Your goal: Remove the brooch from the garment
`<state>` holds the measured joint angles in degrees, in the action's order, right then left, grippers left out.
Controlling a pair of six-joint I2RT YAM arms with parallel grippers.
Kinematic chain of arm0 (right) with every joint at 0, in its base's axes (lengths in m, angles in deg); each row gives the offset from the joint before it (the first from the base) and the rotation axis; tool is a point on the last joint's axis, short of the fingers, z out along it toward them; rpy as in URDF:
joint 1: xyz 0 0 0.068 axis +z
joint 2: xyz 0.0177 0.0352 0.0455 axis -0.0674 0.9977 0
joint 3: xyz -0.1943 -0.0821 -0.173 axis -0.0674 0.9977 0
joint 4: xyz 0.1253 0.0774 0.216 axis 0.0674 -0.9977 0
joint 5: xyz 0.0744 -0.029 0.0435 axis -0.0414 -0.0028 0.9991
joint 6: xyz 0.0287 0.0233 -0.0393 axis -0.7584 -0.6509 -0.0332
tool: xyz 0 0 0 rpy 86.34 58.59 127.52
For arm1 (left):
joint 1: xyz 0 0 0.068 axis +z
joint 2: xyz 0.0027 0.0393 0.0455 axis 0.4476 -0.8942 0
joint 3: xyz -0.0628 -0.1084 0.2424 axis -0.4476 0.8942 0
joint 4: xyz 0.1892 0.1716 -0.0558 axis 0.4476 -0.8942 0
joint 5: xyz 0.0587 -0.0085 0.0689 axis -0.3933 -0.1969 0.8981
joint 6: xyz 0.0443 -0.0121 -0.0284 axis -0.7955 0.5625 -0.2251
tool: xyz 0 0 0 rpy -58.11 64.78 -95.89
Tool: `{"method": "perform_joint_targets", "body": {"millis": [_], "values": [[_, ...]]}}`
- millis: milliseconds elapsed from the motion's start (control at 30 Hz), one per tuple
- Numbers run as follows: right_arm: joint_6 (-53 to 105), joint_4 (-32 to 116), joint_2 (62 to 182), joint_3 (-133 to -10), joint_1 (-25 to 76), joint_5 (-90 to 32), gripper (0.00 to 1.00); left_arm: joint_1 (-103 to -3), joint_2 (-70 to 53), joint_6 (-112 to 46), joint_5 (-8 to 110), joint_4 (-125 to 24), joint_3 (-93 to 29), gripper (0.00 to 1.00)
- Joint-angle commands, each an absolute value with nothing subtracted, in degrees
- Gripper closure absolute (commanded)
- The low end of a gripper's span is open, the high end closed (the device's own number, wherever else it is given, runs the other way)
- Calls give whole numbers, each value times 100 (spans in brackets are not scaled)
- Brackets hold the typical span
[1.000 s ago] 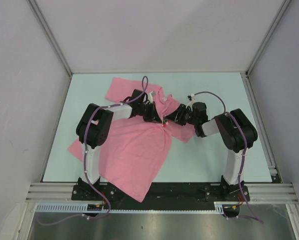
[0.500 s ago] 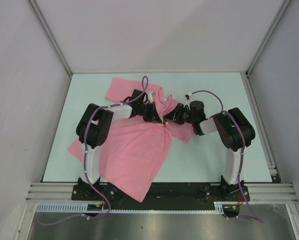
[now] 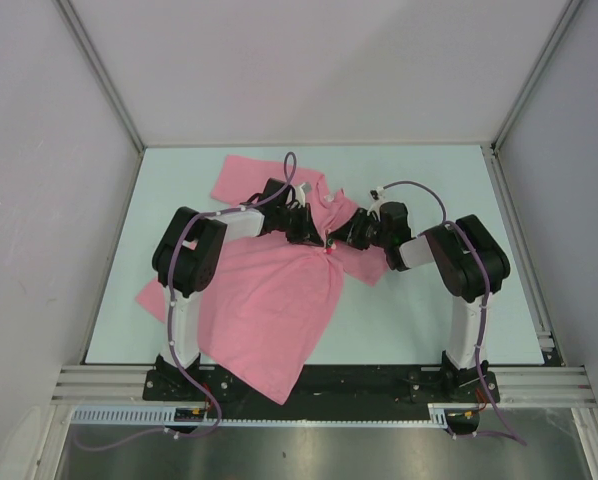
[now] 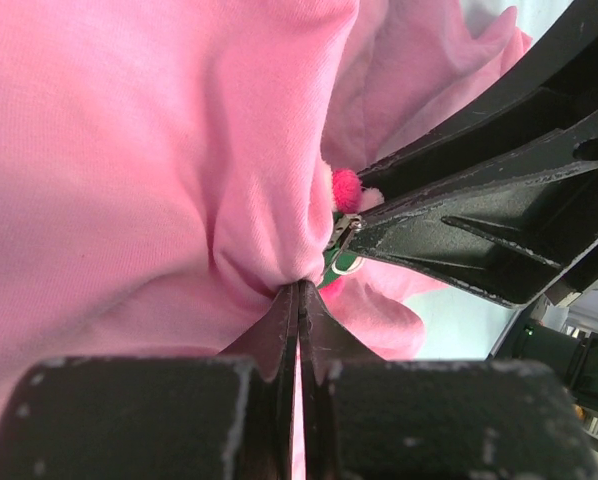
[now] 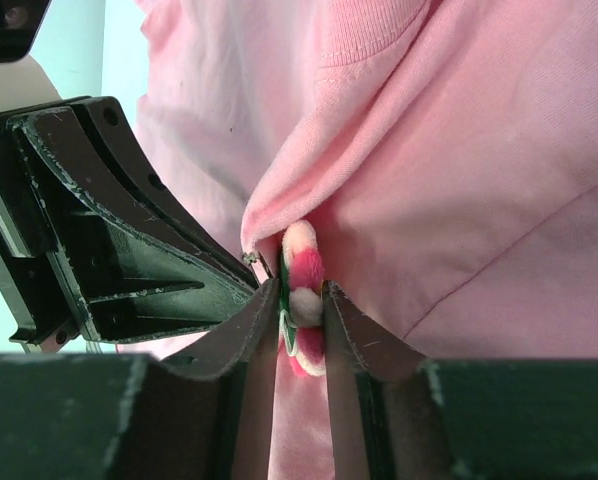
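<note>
shirt [image 3: 269,310]: lies crumpled on the table [image 3: 419,310], mostly on the near left side.
brooch [image 5: 302,262]: sits on a raised fold of the shirt, between the two arms.
right gripper [image 5: 301,292]: fingers are closing on the brooch from both sides.
left gripper [image 4: 299,292]: fingers are pressed together, pinching shirt fabric just beside the brooch.

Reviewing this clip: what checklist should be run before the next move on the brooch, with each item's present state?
1. Right tool shut on the round pink-and-red flower brooch: not yet, still part open around it.
2. Left tool pinching the pink fabric T-shirt beside the brooch: ok.
3. Brooch separated from the T-shirt: not ok, it sits against the bunched cloth.
4. Metal pin clasp unfastened: cannot tell.
5. Tools clear of each other: cannot tell, tips very close.
</note>
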<state>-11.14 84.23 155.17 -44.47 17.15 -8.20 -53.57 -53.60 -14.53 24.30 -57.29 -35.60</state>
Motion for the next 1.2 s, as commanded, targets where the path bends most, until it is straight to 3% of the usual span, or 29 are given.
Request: {"method": "perform_joint_targets", "body": {"millis": [0,233,467,700,1033,1167], "values": [[-1090,8567,15634,-4641,1793,-617,69,-5419,-5200,-1420,2318,-5721,-3575,99],[-985,8391,15695,-4773,1855,-590,68,-5418,-5235,-1394,2283,-5730,-3663,99],[-967,8338,15775,-4861,1890,-660,76,-5419,-5235,-1394,2274,-5765,-3672,99],[-897,8241,15731,-4861,1899,-714,100,-5410,-5086,-1403,2327,-5827,-3724,96],[-835,8311,15687,-4808,1916,-652,100,-5111,-4585,-1490,2722,-6064,-3828,53],[-888,8417,15678,-4756,1890,-626,100,-5120,-4761,-1490,2740,-6091,-3988,50]]}}
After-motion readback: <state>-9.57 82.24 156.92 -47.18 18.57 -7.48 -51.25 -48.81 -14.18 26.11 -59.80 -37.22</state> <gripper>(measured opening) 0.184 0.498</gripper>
